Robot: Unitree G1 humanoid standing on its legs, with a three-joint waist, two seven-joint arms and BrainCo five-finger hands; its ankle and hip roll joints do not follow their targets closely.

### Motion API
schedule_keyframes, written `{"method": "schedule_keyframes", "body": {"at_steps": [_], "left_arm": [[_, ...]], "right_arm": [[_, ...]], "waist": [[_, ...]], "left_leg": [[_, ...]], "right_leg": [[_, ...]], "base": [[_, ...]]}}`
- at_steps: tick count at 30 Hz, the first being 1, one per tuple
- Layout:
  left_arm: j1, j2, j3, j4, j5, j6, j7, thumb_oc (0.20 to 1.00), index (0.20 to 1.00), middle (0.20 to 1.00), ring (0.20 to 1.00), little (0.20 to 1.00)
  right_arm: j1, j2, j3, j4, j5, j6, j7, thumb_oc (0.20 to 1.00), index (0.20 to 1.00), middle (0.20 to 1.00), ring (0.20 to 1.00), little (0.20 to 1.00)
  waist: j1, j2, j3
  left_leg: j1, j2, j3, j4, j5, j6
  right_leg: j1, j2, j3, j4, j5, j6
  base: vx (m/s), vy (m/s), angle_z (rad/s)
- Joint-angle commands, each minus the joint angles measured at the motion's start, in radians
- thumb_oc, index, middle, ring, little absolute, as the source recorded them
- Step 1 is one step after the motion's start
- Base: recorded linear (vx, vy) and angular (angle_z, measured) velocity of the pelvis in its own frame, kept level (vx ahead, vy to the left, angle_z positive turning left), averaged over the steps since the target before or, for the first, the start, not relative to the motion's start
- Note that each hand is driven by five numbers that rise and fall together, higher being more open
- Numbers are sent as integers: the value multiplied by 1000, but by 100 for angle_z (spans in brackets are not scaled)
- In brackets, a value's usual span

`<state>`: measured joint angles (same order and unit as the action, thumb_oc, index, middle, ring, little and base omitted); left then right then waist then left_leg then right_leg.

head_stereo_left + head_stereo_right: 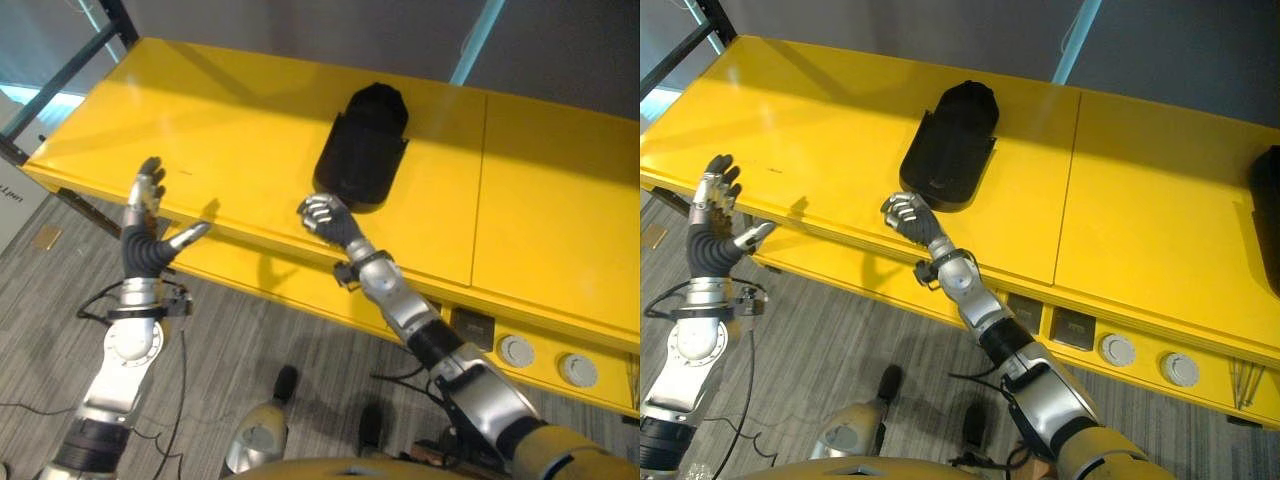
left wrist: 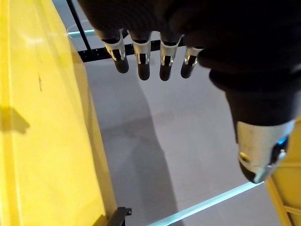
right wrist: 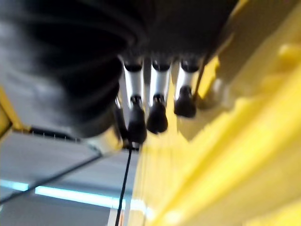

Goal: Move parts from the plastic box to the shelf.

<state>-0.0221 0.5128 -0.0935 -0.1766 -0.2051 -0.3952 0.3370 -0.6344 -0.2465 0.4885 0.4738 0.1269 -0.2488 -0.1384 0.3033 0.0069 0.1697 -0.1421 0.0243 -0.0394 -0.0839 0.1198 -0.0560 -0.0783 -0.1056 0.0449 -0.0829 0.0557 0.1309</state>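
Looks like a workshop or industrial lab bay. I'm facing a long yellow painted metal bench point(image 1: 250, 110) with a panel seam, and round push-buttons point(image 1: 1117, 350) plus small dark switch plates point(image 1: 1070, 327) on its front edge at lower right. Grey striped carpet floor point(image 1: 60, 300), black steel frame rack point(image 1: 60, 75) at upper left, plain grey wall point(image 1: 890, 35) across the top.

No text, label, number or sign can be read anywhere. A few dark letters are seen on a white panel point(image 1: 12, 205) at about nine o'clock of the left eye view, cut by the frame edge and too small to be made out. Two dark plates point(image 1: 1072, 328) and two round grey knobs point(image 1: 1117, 350) are set on the front of the yellow shelf point(image 1: 1140, 200) at about five o'clock; no marking on them can be told.
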Motion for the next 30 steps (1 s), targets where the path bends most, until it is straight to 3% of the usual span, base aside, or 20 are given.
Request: {"method": "schedule_keyframes", "body": {"at_steps": [1,15,22,25,27,28,30], "left_arm": [[-70,18,-9,8,-26,-59,-2,1000,1000,1000,1000,1000],[-72,7,-13,15,-40,-46,-8,1000,1000,1000,1000,1000],[-81,6,-9,-5,-3,-36,-17,1000,1000,1000,1000,1000],[-51,9,16,-27,33,-25,-31,1000,1000,1000,1000,1000],[-51,9,15,-27,34,-25,-31,1000,1000,1000,1000,1000],[-42,13,21,-34,57,-17,-36,1000,1000,1000,1000,1000],[-28,24,27,-42,95,-8,-45,1000,1000,1000,1000,1000]], "right_arm": [[0,-39,-8,2,-25,5,-50,200,200,200,200,200],[-42,-56,-53,18,-54,11,-96,200,200,200,200,200],[113,-110,-73,-274,-28,-30,-25,200,200,200,200,200],[304,-189,-136,-549,-9,-80,40,200,200,200,200,200],[306,-189,-136,-550,-9,-79,40,200,200,200,200,200],[389,-216,-177,-626,-39,-97,42,953,953,953,953,953],[470,-242,-216,-674,-94,-100,37,1000,1000,1000,1000,1000]], "waist": [[6,-15,-30],[-13,-11,-41],[-60,-20,-42],[-114,-26,-50],[-113,-26,-50],[-148,-29,-52],[-186,-30,-58]], "left_leg": [[20,20,52,82,-164,-21],[31,16,65,80,-174,-14],[50,15,86,89,-187,-9],[67,17,105,95,-201,-4],[67,17,105,95,-201,-4],[74,17,119,98,-209,-1],[85,18,138,104,-220,5]], "right_leg": [[40,-48,21,69,-149,74],[34,-48,27,75,-149,77],[34,-47,47,91,-154,81],[34,-49,61,105,-158,85],[34,-49,61,105,-158,85],[30,-52,72,111,-155,90],[25,-50,93,120,-151,96]], "base": [[0,0,0],[1,3,-1],[-14,12,-9],[-17,43,-5],[-12,42,-23],[-23,77,-41],[-21,92,-18]]}}
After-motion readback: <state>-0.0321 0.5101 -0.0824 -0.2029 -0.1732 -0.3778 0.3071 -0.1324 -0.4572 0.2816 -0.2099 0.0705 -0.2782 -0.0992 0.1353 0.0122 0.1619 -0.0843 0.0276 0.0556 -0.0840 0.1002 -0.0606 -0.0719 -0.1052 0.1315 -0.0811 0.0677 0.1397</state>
